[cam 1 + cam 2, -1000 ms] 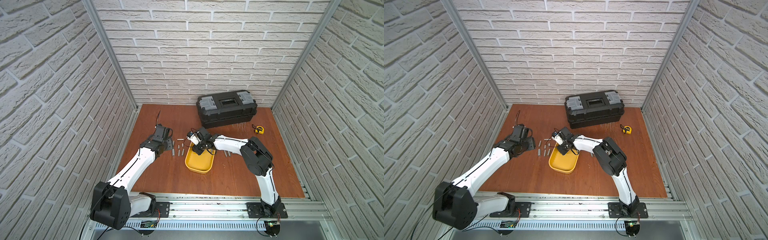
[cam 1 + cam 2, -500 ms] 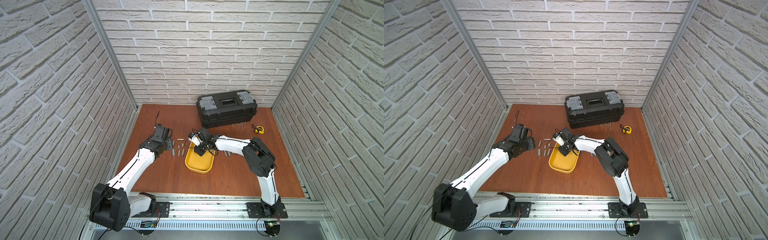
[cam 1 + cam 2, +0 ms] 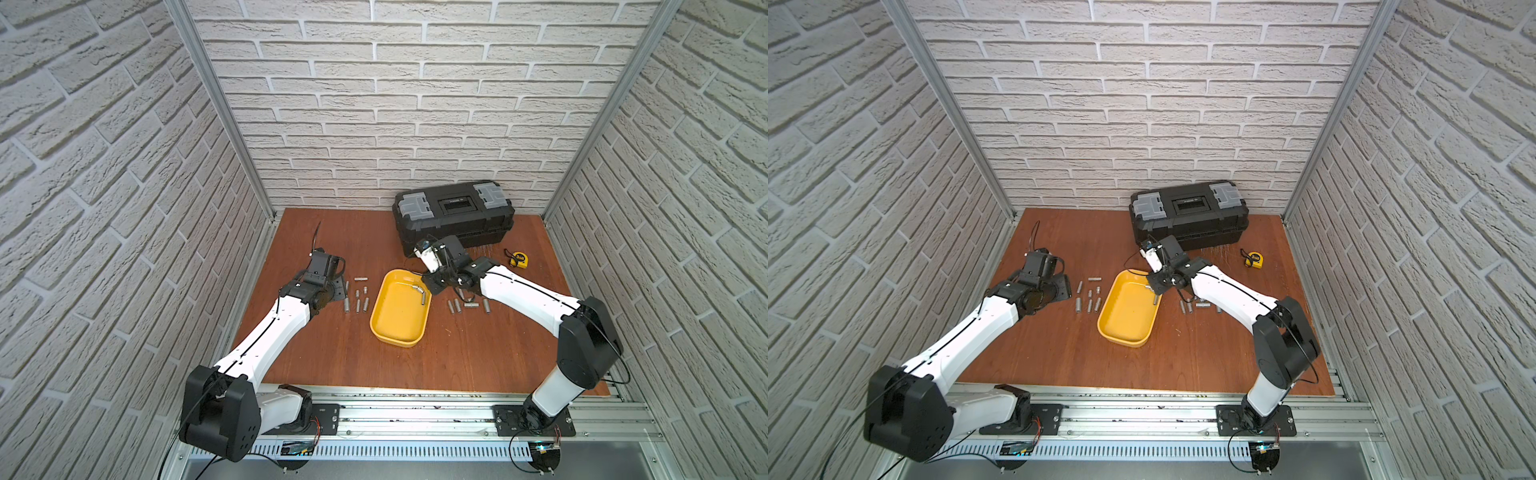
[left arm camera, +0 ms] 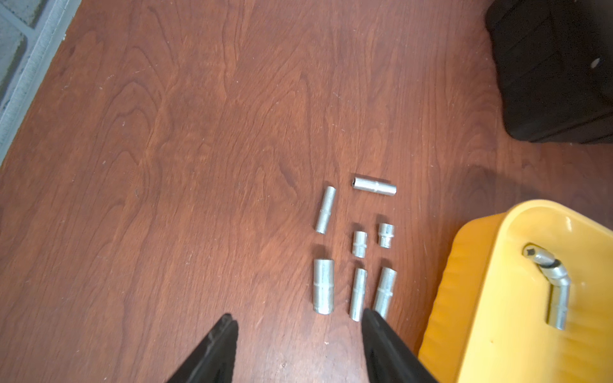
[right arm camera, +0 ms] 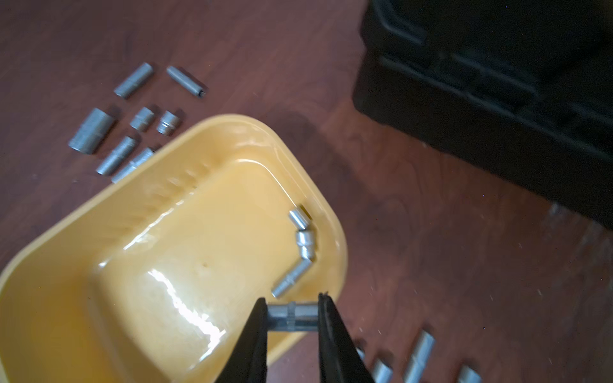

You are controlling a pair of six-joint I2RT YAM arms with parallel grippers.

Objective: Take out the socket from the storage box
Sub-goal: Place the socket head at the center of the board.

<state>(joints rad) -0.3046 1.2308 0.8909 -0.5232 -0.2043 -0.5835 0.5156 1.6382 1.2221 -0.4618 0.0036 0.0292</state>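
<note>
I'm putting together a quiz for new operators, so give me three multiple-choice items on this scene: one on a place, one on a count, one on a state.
1. Where is the tape measure?
A. on the table, beside the black toolbox
B. on the toolbox lid
C. at the table's front edge

2. How many loose sockets lie on the table on the left arm's side of the storage box?
A. three
B. seven
C. twelve

3. The right gripper is:
A. open and empty
B. shut on a socket
C. resting flat on the table

Answers:
1. A: both top views show it on the wood by the toolbox's corner.
2. B: the left wrist view shows seven.
3. B: the right wrist view shows its fingers clamping the socket's ends.
</note>
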